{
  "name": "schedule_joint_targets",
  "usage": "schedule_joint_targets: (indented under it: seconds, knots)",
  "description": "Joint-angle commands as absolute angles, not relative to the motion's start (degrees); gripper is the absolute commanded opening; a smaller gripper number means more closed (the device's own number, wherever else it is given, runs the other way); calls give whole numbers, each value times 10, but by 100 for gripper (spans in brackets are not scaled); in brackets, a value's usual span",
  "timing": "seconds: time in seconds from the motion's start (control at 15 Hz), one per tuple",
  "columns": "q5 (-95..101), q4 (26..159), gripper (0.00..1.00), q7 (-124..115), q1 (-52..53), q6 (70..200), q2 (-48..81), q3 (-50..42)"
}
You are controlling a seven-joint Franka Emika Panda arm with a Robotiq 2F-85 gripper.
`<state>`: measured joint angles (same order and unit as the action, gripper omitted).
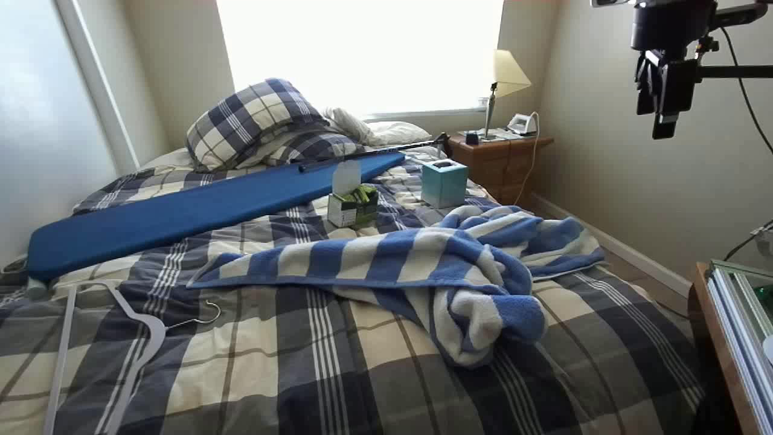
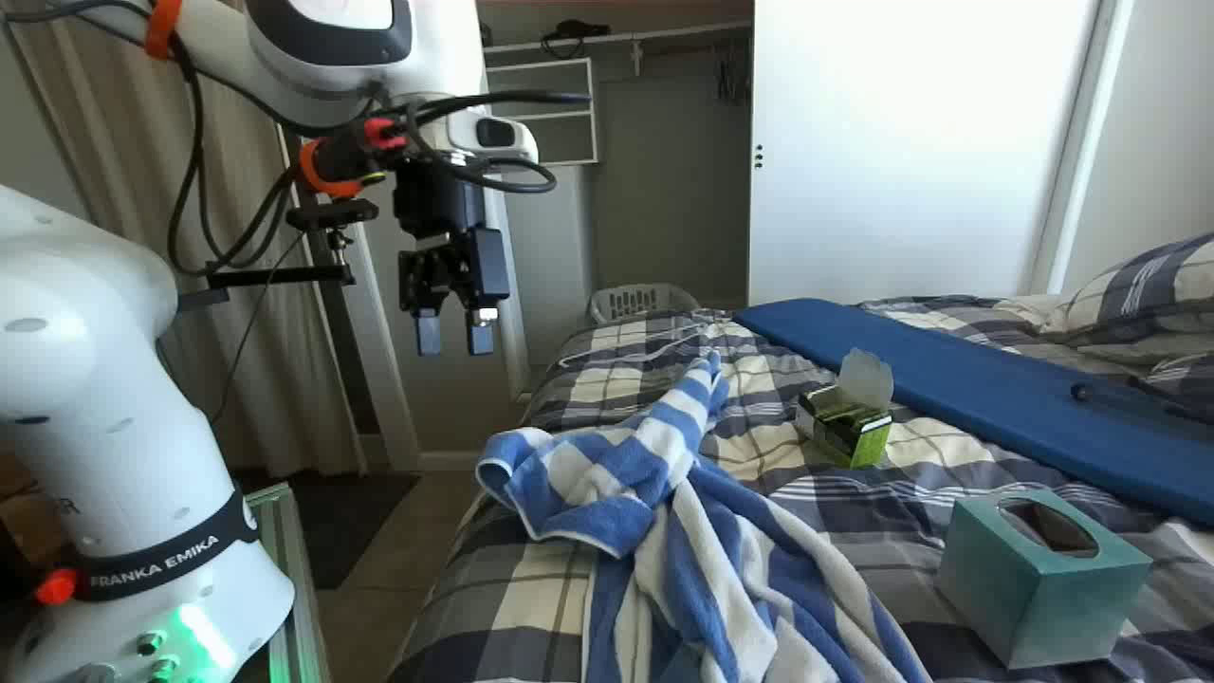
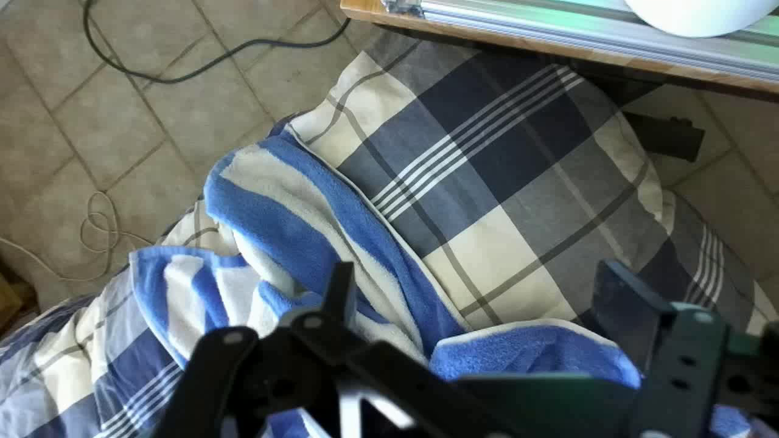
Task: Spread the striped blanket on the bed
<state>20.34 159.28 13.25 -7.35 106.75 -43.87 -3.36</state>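
Covering most of the scene, a bed in navy, grey and cream plaid bears a long blue pad and a rumpled striped blanket. The blanket's long axis runs across the bed, its tapered end pointing toward a pale hanger, its bunched end toward the opposite edge. In midair, well apart from the cloth, hangs the gripper, fingers spread around empty air.

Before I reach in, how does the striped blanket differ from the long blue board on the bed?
The striped blanket has broad blue and white bands; the blue board is one plain blue. The striped blanket lies rumpled, bunched into folds, while the blue board looks flat and smooth. Both show blue, and both lie on the plaid bed.
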Motion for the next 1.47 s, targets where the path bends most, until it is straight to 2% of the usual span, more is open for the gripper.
schedule_joint_targets:
  seconds: [0.0,0.4,0.6,0.93,1.4]
  knots:
    - [210,1592,100,126,-62,1064,-438,-44]
    - [210,1592,100,126,-62,1064,-438,-44]
    - [194,1591,100,104,-28,1109,-407,-17]
    - [148,1592,100,10,25,1222,-311,27]
    - [133,1594,100,-107,-7,1475,-119,33]
